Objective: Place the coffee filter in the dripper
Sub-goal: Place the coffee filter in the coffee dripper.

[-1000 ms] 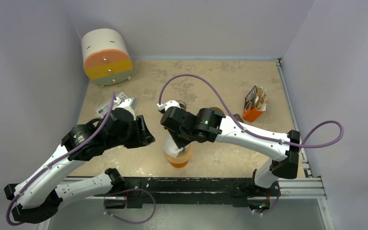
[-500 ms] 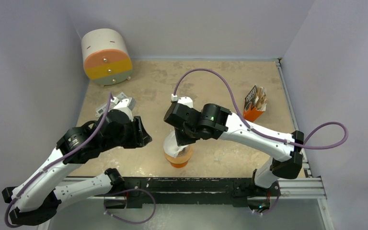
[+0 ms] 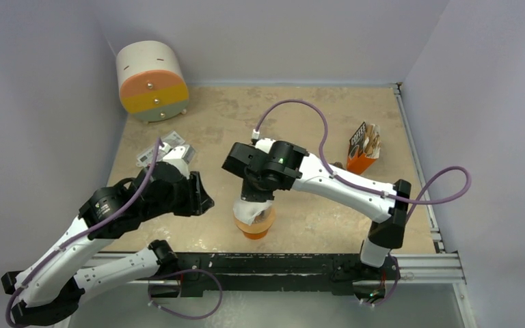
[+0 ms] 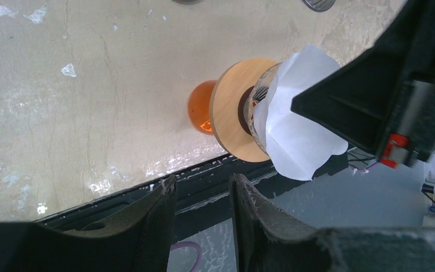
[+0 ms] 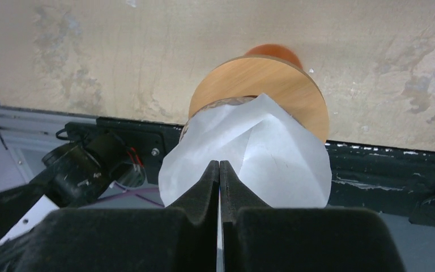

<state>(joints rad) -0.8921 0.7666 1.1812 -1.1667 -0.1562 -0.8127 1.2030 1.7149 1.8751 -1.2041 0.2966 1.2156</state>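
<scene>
Coffee filter sits partly in the dripper at the surface's near edge. The right pincer, fully closed, pinches its rim, apparently to steer the paper into the cone. The left pincer hangs well apart, partly open and empty.

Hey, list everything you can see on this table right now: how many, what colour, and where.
coffee filter: one, white, standing partly in the dripper's mouth
dripper: one, glass with a wooden collar, on top of the orange vessel
orange vessel: one, translucent orange, centre of the table's near edge
round drawer unit: one, white, orange and yellow, far left corner
coffee pack: one, orange and dark, right side
small device: one, white and grey, left side; too small to identify
table: one, mottled beige
left gripper: one, black, open and empty, left of the dripper
right gripper: one, black, shut on the coffee filter
</scene>
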